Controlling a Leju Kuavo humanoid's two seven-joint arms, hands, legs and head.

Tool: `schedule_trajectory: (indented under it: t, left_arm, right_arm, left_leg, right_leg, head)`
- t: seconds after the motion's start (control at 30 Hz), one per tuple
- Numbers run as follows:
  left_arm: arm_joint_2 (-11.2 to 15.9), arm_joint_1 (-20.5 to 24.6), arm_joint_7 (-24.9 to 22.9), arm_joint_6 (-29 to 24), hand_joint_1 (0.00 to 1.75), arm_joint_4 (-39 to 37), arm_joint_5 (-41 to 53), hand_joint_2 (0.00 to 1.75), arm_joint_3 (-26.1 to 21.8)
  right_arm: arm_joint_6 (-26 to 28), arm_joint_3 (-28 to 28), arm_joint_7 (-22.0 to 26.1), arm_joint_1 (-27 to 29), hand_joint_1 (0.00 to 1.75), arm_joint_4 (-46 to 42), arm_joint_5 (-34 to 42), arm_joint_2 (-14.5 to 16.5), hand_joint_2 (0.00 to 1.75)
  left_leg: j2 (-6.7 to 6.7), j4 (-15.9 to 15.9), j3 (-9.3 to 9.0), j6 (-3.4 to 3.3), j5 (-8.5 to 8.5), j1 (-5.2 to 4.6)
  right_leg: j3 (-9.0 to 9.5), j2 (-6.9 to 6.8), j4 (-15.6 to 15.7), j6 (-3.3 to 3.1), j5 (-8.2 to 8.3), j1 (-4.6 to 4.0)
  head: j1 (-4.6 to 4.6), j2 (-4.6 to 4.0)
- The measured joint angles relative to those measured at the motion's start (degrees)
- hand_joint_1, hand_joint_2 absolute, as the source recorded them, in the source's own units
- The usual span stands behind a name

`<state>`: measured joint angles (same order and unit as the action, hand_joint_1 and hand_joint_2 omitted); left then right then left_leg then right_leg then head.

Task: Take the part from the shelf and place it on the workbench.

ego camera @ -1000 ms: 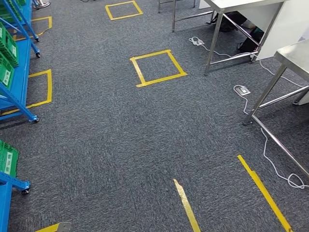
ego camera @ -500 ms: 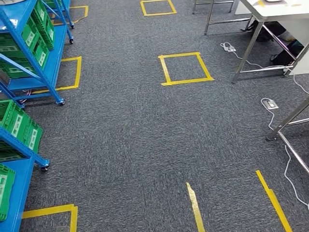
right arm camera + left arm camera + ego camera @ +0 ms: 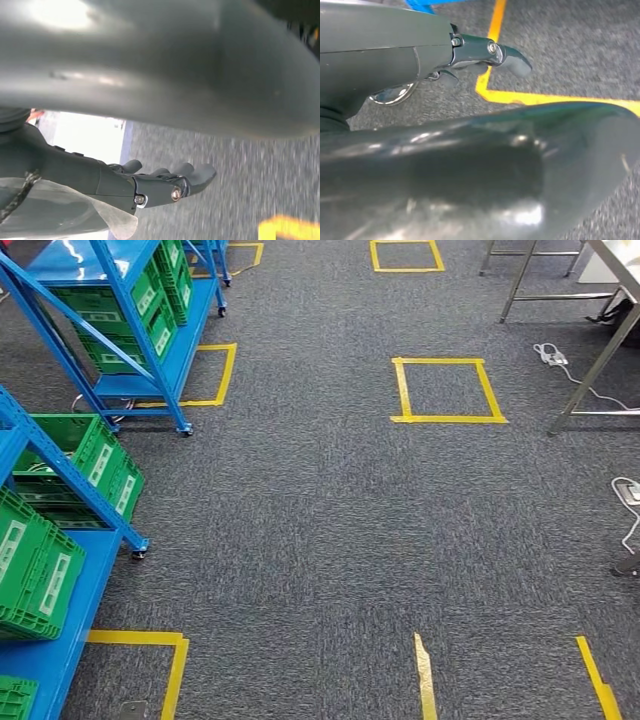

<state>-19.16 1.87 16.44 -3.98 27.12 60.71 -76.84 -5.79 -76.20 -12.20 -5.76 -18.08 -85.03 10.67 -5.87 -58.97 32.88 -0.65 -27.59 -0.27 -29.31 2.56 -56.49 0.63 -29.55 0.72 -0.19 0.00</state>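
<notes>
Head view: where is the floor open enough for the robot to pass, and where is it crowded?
The grey carpet lies bare between the blue metal shelf racks and the yellow tape square. It is crowded at left, where green plastic crates sit on the racks, and at right, by steel table legs and white cables.

Grey carpet floor [image 3: 302,540] marked with yellow tape squares [image 3: 447,390]; metal table legs [image 3: 592,370] at far right, white cable [image 3: 573,380], possibly power strip, beside.

Blue shelves [image 3: 113,315], green crates [image 3: 38,575], yellow tape squares [image 3: 447,390] on grey carpet [image 3: 317,540]
</notes>
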Motion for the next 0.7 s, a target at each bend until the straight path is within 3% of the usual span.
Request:
schedule_trajectory:
  t: [0.03, 0.1, 0.13, 0.17, 0.2, 0.27, 0.3, 0.37, 0.4, 0.47, 0.53, 0.6, 0.67, 0.7]
  left_arm:
    - [0.0, 0.0, 0.0, 0.0, 0.0, 0.4, 0.0, 0.0, 0.0]
    - [-0.1, 0.1, 0.0, 0.0, 0.0, 0.8, 0.0, 0.0, 0.0]
    - [-0.1, 0.2, 0.0, 0.0, 0.0, 0.9, 0.0, 0.0, -0.1]
    - [-0.1, 0.1, 0.0, 0.0, 0.0, 1.1, 0.0, 0.0, -0.1]
    - [-0.1, 0.0, 0.0, 0.0, 0.0, 1.2, 0.0, 0.0, -0.1]
    - [-0.1, -0.2, 0.0, 0.0, 0.0, 1.4, 0.0, 0.0, 0.0]
    - [-0.1, -0.2, 0.0, 0.0, 0.0, 1.5, 0.0, 0.0, 0.0]
    - [-0.2, 0.0, 0.0, 0.0, 0.0, 1.7, -0.3, 0.0, 0.0]
    - [-0.2, 0.0, 0.1, 0.1, 0.0, 1.7, -0.5, 0.0, 0.1]
    - [-0.2, -0.1, 0.2, 0.2, 0.0, 2.0, -1.2, 0.0, 0.1]
    - [-0.3, -0.4, 0.3, 0.2, 0.0, 2.2, -1.7, 0.0, 0.4]
    - [-0.4, -0.3, 0.4, 0.3, 0.0, 2.4, -2.1, 0.0, 0.8]
    - [-0.4, -0.3, 0.4, 0.3, 0.0, 2.4, -2.3, 0.0, 1.1]
    - [-0.4, -0.3, 0.4, 0.3, 0.0, 2.5, -2.5, 0.0, 1.2]
  right_arm:
    - [0.0, 0.0, -0.1, 0.1, 0.0, 0.0, 0.1, 0.0, 0.0]
    - [0.1, 0.0, -0.1, 0.3, 0.0, 0.0, 0.4, -0.1, 0.0]
    - [0.1, 0.0, -0.1, 0.3, 0.0, 0.0, 0.5, -0.1, 0.0]
    - [0.1, 0.0, -0.1, 0.4, 0.0, 0.1, 0.5, -0.1, 0.0]
    - [0.1, 0.0, -0.1, 0.4, 0.0, 0.1, 0.6, -0.1, 0.0]
    - [0.1, 0.0, -0.1, 0.4, 0.0, 0.1, 0.7, -0.1, 0.0]
    - [0.1, 0.1, -0.1, 0.4, 0.0, 0.1, 0.7, -0.1, 0.0]
    - [0.2, 0.1, -0.1, 0.4, 0.0, 0.1, 0.7, 0.0, 0.0]
    - [0.2, 0.1, -0.2, 0.3, 0.0, 0.1, 0.8, 0.0, 0.0]
    - [0.2, 0.1, -0.2, 0.1, 0.0, 0.1, 1.0, 0.0, 0.0]
    - [0.2, 0.2, -0.5, -0.1, 0.0, 0.1, 1.2, 0.1, 0.0]
    - [0.2, 0.2, -0.4, 0.0, 0.0, 0.1, 1.3, 0.1, 0.0]
    - [0.1, 0.2, -0.4, 0.3, 0.0, 0.1, 1.4, 0.1, 0.0]
    - [0.1, 0.2, -0.6, 0.5, 0.0, 0.1, 1.4, 0.1, 0.0]
  left_leg:
    - [1.26, -1.8, 0.76, 0.28, -1.18, -0.04]
    - [4.07, -8.3, 3.68, 0.83, -4.7, 0.07]
    - [4.7, -11.8, 5.3, 1.08, -6.11, 0.23]
    - [5.04, -14.1, 6.37, 1.29, -6.69, 0.39]
    - [5.25, -14.6, 6.56, 1.44, -6.24, 0.54]
    - [6.1, -9.8, 4.01, 1.47, -2.83, 0.71]
    - [7.35, -6.2, 2.12, 1.34, -1.17, 0.64]
    - [9.65, -0.7, -0.64, 0.71, 0.11, 0.19]
    - [10.1, 0.2, -1.02, 0.32, -0.18, -0.05]
    - [9.02, 0.7, -1.12, -0.49, -0.38, -0.15]
    - [7.75, 1.1, -1.43, -1.13, -0.25, 0.04]
    - [6.47, 1.3, -1.65, -1.7, -0.3, 0.15]
    - [4.91, 1.3, -1.83, -2.05, -0.55, 0.1]
    - [4.09, 1.3, -2.05, -2.08, -0.73, 0.08]
  right_leg:
    - [0.18, -0.78, 0.3, -0.27, 0.09, 0.05]
    - [0.45, -2.49, 0.4, -0.67, -0.04, -0.04]
    - [0.53, -3.39, 0.4, -0.79, -0.16, -0.11]
    - [0.6, -4.25, 0.4, -0.86, -0.29, -0.15]
    - [0.69, -5.04, 0.4, -0.84, -0.41, -0.17]
    - [1.07, -6.41, 0.4, -0.65, -0.72, -0.17]
    - [1.24, -7.02, 0.4, -0.45, -0.94, -0.22]
    - [1.49, -8.15, 0.2, 0.19, -1.51, -0.51]
    - [1.6, -8.77, 0.2, 0.53, -1.73, -0.64]
    - [2.01, -9.58, 0.2, 1.19, -2.15, -0.58]
    - [1.24, -6.97, -1.7, 1.71, -3.56, -0.25]
    - [-2.3, -3.51, -8.4, 1.92, -6.45, -0.04]
    - [-6.96, -2.7, -15.7, 2.03, -8.26, -0.03]
    - [-8.32, -2.64, -16.9, 2.07, -7.68, -0.02]
  head:
    - [-0.12, 0.0]
    - [-0.33, 0.0]
    - [-0.33, 0.0]
    - [-0.33, 0.0]
    - [-0.33, 0.0]
    - [-0.34, 0.0]
    - [-0.34, 0.0]
    - [-0.32, 0.0]
    - [-0.28, 0.0]
    - [-0.18, 0.0]
    - [0.02, 0.0]
    - [0.27, 0.0]
    - [0.34, 0.0]
    - [0.34, 0.0]
